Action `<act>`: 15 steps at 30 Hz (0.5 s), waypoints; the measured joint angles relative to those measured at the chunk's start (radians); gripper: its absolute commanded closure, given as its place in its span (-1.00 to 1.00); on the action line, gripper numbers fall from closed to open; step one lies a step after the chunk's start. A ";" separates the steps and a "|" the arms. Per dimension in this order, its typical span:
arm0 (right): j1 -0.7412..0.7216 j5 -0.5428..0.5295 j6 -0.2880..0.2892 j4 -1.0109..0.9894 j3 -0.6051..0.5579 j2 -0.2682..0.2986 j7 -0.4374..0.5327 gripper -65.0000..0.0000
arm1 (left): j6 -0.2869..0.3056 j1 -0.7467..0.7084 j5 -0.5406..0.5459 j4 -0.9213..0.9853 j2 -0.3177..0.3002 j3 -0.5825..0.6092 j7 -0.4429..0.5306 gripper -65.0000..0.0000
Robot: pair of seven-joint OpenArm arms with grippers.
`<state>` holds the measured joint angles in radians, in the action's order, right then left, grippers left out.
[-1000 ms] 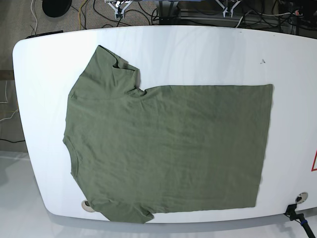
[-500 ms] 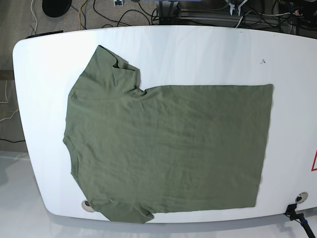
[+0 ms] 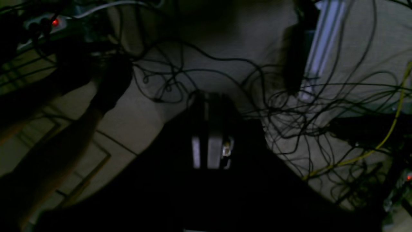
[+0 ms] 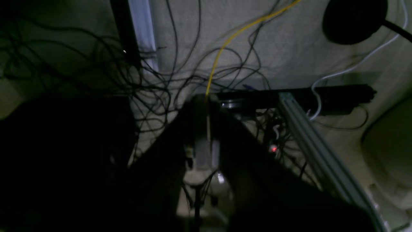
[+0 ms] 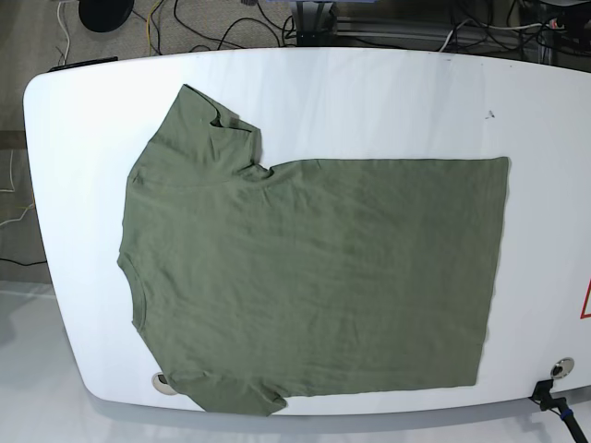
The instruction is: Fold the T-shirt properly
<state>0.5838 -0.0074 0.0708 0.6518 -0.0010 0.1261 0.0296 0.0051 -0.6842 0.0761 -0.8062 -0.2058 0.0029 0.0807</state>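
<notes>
Both arms hang off the worktop's far side: the left gripper (image 3: 209,151) and right gripper (image 4: 202,151) are pressed together, empty, above cables (image 3: 289,112) on the floor. The T-shirt (image 5: 314,286) lies flat across the white worktop (image 5: 369,92).

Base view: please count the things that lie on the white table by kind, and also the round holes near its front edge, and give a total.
T-shirt, olive green, spread flat: 1
Round holes in the table, one by the front left corner and one by the front right corner: 2
Total: 3
</notes>
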 measured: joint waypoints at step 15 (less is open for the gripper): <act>0.257 0.000 0.008 0.426 0.033 0.053 -0.020 1.00 | 0.019 -0.232 0.008 -0.465 -0.049 -0.068 -0.034 1.00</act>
<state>0.8410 -0.0078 0.0784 1.0779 0.0322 0.1795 0.0097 0.0238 -0.9157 0.0837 -1.2709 -0.2546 -0.0647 0.0471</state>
